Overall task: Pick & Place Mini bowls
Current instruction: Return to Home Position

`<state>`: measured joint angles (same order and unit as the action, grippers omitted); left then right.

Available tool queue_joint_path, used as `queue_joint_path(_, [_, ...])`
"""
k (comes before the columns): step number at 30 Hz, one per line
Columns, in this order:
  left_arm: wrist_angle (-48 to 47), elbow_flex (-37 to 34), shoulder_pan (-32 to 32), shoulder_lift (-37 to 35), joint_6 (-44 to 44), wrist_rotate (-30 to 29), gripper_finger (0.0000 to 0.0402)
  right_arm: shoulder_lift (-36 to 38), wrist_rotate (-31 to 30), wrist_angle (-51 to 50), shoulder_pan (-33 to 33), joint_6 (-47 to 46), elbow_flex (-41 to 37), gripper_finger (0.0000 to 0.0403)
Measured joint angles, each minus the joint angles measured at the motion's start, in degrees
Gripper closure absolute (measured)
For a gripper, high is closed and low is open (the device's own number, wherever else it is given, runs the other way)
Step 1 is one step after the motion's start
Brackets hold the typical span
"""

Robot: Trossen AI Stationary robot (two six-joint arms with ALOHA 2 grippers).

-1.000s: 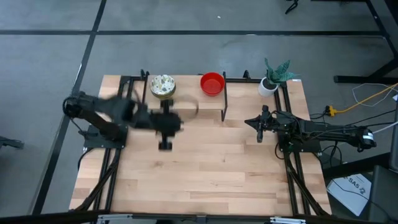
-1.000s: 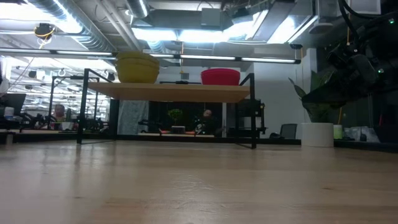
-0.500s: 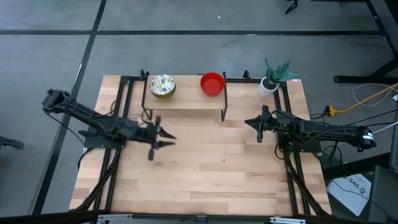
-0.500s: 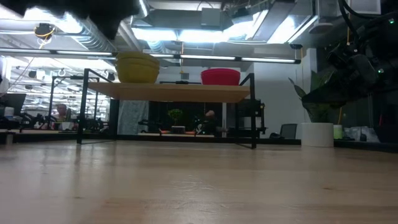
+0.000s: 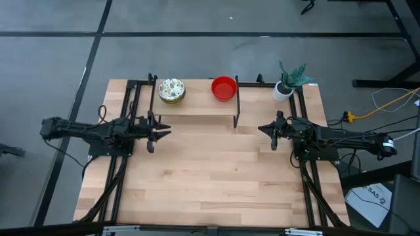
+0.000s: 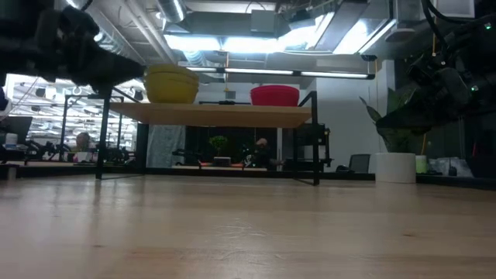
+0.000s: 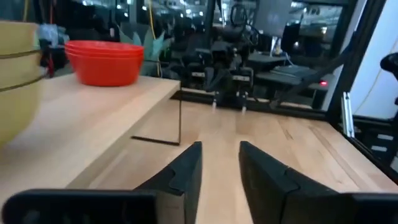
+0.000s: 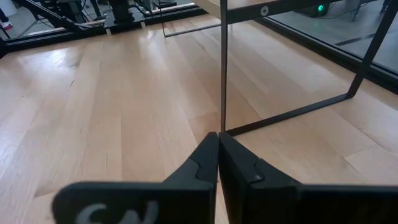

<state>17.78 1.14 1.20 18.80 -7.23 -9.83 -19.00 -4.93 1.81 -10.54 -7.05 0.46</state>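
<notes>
shelf (image 5: 197,106) under red bowls (image 5: 224,88), patterned bowls (image 5: 172,90)

Black jointed left arm (image 5: 85,129), cable-draped black right arm (image 5: 341,138), left claw (image 7: 221,149) with tapered matte-black fingers (image 7: 186,171), pale wrist lettering (image 8: 102,214)

On the shelf (image 5: 197,109) I count two stacks: one red stack of mini bowls (image 5: 224,88) and one yellow patterned stack (image 5: 172,90). Right of the shelf is one potted plant (image 5: 283,90). The number of bowls inside each stack I cannot tell.
</notes>
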Motion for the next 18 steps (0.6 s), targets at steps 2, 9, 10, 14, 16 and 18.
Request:
queue_joint_path(2, [-3.2,-0.6,-2.0,-3.2,0.7,0.2,0.0300,0.0,0.0,0.0,0.0,0.0,0.0,0.0389])
queue_joint_path(9, [-15.9,-0.5,-6.0,-12.1,2.5,0.3,0.0304,0.0,0.0,0.0,0.0,0.0,0.0,0.0389])
queue_joint_path(10, [-15.9,-0.5,-6.3,-12.8,3.5,0.2,0.0304,0.0,0.0,0.0,0.0,0.0,0.0,0.0389])
queue_joint_path(14, [-15.8,-0.5,-7.4,-15.8,6.9,-0.2,0.0300,0.0,0.0,0.0,0.0,0.0,0.0,0.0389])
queue_joint_path(16, [-15.8,-0.5,-8.1,-16.1,7.4,-1.0,0.0300,0.0,0.0,0.0,0.0,0.0,0.0,0.0389])
queue_joint_path(18, [-15.8,-0.5,-8.7,-16.1,7.0,-2.2,0.0301,0.0,0.0,0.0,0.0,0.0,0.0,0.0389])
